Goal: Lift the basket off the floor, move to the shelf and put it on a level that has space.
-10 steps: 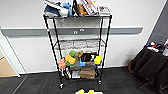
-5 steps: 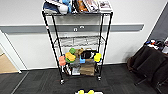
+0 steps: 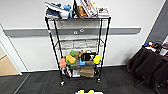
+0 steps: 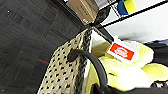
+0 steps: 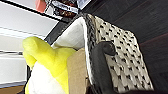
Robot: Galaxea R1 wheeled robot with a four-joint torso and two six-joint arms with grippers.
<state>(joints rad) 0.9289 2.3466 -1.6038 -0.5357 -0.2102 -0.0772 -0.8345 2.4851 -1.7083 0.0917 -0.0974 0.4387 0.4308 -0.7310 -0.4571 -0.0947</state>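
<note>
Before the tall black wire shelf (image 3: 78, 47) — beige woven basket (image 4: 65, 72) with yellow plush (image 4: 125, 72) hangs above dark carpet floor (image 3: 37, 82) | my fingers' state — both grippers nearly closed, holding the basket.

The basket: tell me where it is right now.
The basket shows close in both wrist views, yellow plush inside. In the head view its top peeks in bottom centre, before the shelf.

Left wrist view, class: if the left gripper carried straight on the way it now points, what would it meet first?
Probably the lower part of the black wire shelf, where the cardboard box sits. The basket travels with the arm, and depth is hard to judge.
</note>
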